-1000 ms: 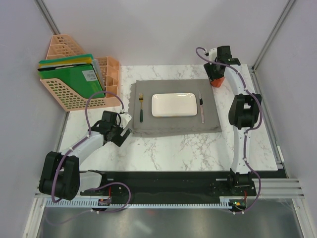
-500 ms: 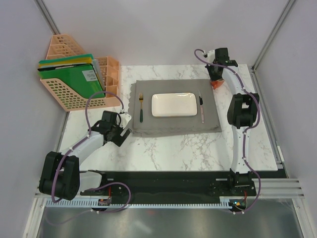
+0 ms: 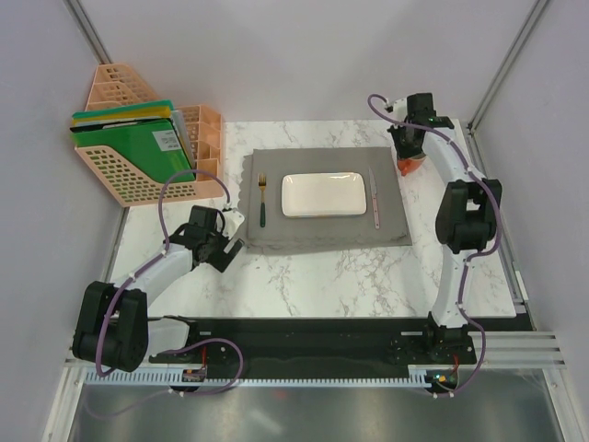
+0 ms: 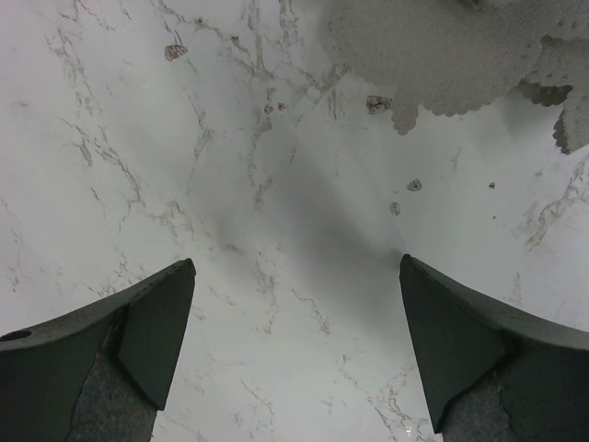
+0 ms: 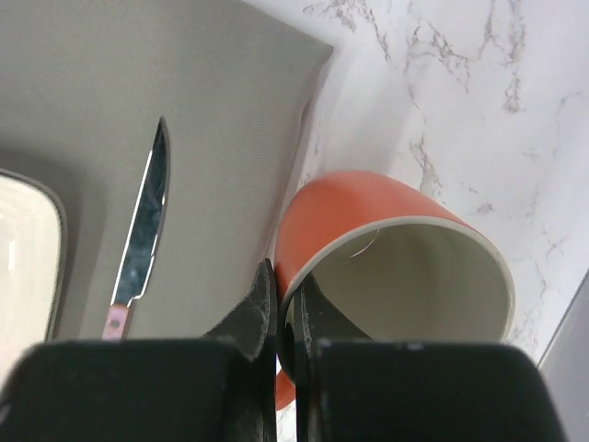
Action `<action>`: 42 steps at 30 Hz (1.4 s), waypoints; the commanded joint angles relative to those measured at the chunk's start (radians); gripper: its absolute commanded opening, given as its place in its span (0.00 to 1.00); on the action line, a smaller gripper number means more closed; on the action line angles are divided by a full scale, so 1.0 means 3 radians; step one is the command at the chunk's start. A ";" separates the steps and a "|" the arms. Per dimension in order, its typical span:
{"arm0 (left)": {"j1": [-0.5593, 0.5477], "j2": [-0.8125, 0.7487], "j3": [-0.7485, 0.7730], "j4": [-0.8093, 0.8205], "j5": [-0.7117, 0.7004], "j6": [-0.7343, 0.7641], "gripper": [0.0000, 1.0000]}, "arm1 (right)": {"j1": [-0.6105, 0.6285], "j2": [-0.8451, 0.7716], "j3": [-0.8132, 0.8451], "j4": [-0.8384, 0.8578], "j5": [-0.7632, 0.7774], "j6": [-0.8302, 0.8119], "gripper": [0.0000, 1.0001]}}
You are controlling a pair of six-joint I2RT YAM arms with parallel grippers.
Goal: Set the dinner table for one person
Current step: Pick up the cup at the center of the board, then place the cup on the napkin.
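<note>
orange cup (image 5: 368, 221) is the thing in hand. the right tool (image 5: 287, 304) is clenched on its rim, one finger inside the wall and one outside, just off the mat's (image 3: 322, 230) far right corner. the grip is thin and on the edge only. my judgement is that the cup should travel low and slowly, without swinging. it should be set upright on bare marble beside the mat's far right corner, beyond the knife (image 5: 147, 221), before the fingers let go. whether its base touches the worktop (image 3: 350, 276) now i cannot tell; in the wrist view it looks tilted, mouth toward the camera. the risk, as i read it, is the rim slipping from the pinch or the cup tipping onto the knife.

the left tool (image 4: 294, 341) is released, fingers spread wide with nothing between them, hovering over the worktop just off the mat's near left corner. the worktop lies beneath both tools and shows on every side of the mat. on the mat, the plate (image 3: 322, 195) sits mid-mat, the fork (image 3: 262, 198) toward its left edge and the knife toward its right.
</note>
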 commanded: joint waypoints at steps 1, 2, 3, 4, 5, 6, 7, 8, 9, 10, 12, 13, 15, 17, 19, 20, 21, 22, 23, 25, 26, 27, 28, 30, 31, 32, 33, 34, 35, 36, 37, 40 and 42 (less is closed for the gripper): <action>0.0021 -0.0001 0.0008 0.0033 0.0056 -0.0046 0.99 | -0.0002 -0.0595 -0.0063 0.0289 0.0019 0.0106 0.00; 0.0021 -0.0012 0.0003 0.0028 0.0061 -0.0046 0.99 | -0.0007 -0.0642 -0.0139 0.0294 0.0025 0.0127 0.00; 0.0021 -0.0017 0.0003 0.0033 0.0066 -0.0046 0.99 | -0.0007 -0.0753 -0.0185 0.0304 0.0014 0.0137 0.00; 0.0021 -0.0022 0.0003 0.0028 0.0071 -0.0046 0.99 | -0.0007 -0.0815 -0.0246 0.0329 -0.0031 0.0157 0.00; 0.0021 -0.0027 -0.0002 0.0033 0.0071 -0.0046 0.99 | -0.0002 -0.0861 -0.0338 0.0340 -0.0052 0.0178 0.00; 0.0021 -0.0022 0.0003 0.0033 0.0076 -0.0046 0.99 | -0.0007 -0.0948 -0.0375 0.0330 -0.0098 0.0198 0.00; 0.0021 -0.0022 0.0003 0.0028 0.0076 -0.0041 0.99 | -0.0007 -0.0989 -0.0441 0.0319 -0.0164 0.0219 0.00; 0.0021 -0.0007 0.0008 0.0028 0.0081 -0.0046 0.99 | -0.0007 -0.1025 -0.0457 0.0294 -0.0200 0.0229 0.00; 0.0021 -0.0007 0.0013 0.0028 0.0086 -0.0046 0.99 | -0.0007 -0.1081 -0.0477 0.0258 -0.0231 0.0229 0.00; 0.0021 -0.0007 0.0018 0.0028 0.0091 -0.0046 0.99 | -0.0002 -0.1112 -0.0497 0.0238 -0.0256 0.0224 0.00; 0.0021 -0.0012 0.0024 0.0023 0.0107 -0.0051 0.99 | -0.0002 -0.1169 -0.0523 0.0161 -0.0318 0.0199 0.00; 0.0021 -0.0012 0.0029 0.0028 0.0102 -0.0051 0.99 | 0.0003 -0.1189 -0.0528 0.0130 -0.0353 0.0188 0.00; 0.0026 -0.0017 0.0029 0.0033 0.0112 -0.0051 0.99 | 0.0013 -0.1205 -0.0523 0.0023 -0.0466 0.0158 0.00; 0.0021 -0.0012 0.0039 0.0033 0.0117 -0.0051 0.99 | 0.0018 -0.1139 -0.0411 -0.0064 -0.0522 0.0158 0.00; 0.0021 -0.0002 0.0039 0.0028 0.0117 -0.0056 0.99 | 0.0044 -0.1041 -0.0208 -0.0197 -0.0584 0.0168 0.00; 0.0021 0.0003 0.0044 0.0028 0.0117 -0.0056 0.99 | 0.0059 -0.0935 -0.0125 -0.0238 -0.0554 0.0183 0.00; 0.0021 0.0004 0.0044 0.0023 0.0112 -0.0056 0.99 | 0.0069 -0.0878 -0.0038 -0.0258 -0.0548 0.0198 0.00; 0.0021 0.0004 0.0039 0.0023 0.0102 -0.0051 0.99 | 0.0074 -0.0811 0.0155 -0.0274 -0.0543 0.0214 0.00; 0.0026 -0.0007 0.0034 0.0018 0.0102 -0.0051 0.99 | 0.0080 -0.0664 0.0268 -0.0314 -0.0548 0.0224 0.00; 0.0021 -0.0017 0.0029 0.0013 0.0091 -0.0046 0.99 | 0.0120 -0.0510 0.0605 -0.0457 -0.0558 0.0255 0.00; 0.0021 -0.0017 0.0029 0.0013 0.0086 -0.0051 0.99 | 0.0126 -0.0367 0.0698 -0.0534 -0.0558 0.0265 0.00; 0.0021 -0.0022 0.0029 0.0013 0.0086 -0.0051 0.99 | 0.0161 -0.0305 0.0770 -0.0555 -0.0553 0.0275 0.00; 0.0021 -0.0012 0.0029 0.0013 0.0081 -0.0051 0.99 | 0.0177 -0.0254 0.0882 -0.0570 -0.0518 0.0275 0.00; 0.0021 -0.0012 0.0029 0.0018 0.0076 -0.0051 0.99 | 0.0222 -0.0136 0.0929 -0.0581 -0.0477 0.0275 0.00; 0.0026 -0.0017 0.0029 0.0018 0.0076 -0.0051 0.99 | 0.0228 -0.0106 0.0959 -0.0581 -0.0456 0.0275 0.00; 0.0021 -0.0022 0.0029 0.0013 0.0076 -0.0051 0.99 | 0.0228 -0.0034 0.0980 -0.0576 -0.0451 0.0285 0.00; 0.0021 -0.0022 0.0029 0.0013 0.0076 -0.0046 0.99 | 0.0233 -0.0008 0.0990 -0.0565 -0.0446 0.0290 0.00; 0.0021 -0.0022 0.0024 0.0018 0.0071 -0.0051 0.99 | 0.0228 0.0017 0.0985 -0.0555 -0.0436 0.0285 0.00; 0.0021 -0.0022 0.0024 0.0018 0.0071 -0.0051 0.99 | 0.0233 0.0058 0.0980 -0.0530 -0.0410 0.0296 0.00; 0.0021 -0.0022 0.0024 0.0018 0.0071 -0.0046 0.99 | 0.0233 0.0084 0.0980 -0.0519 -0.0410 0.0296 0.00; 0.0026 -0.0022 0.0018 0.0013 0.0071 -0.0046 0.99 | 0.0233 0.0124 0.0960 -0.0504 -0.0410 0.0296 0.00; 0.0021 -0.0032 0.0008 0.0018 0.0066 -0.0051 0.99 | 0.0233 0.0166 0.0899 -0.0438 -0.0369 0.0291 0.00; 0.0021 -0.0047 0.0008 0.0013 0.0066 -0.0056 0.99 | 0.0233 0.0222 0.0878 -0.0376 -0.0298 0.0270 0.00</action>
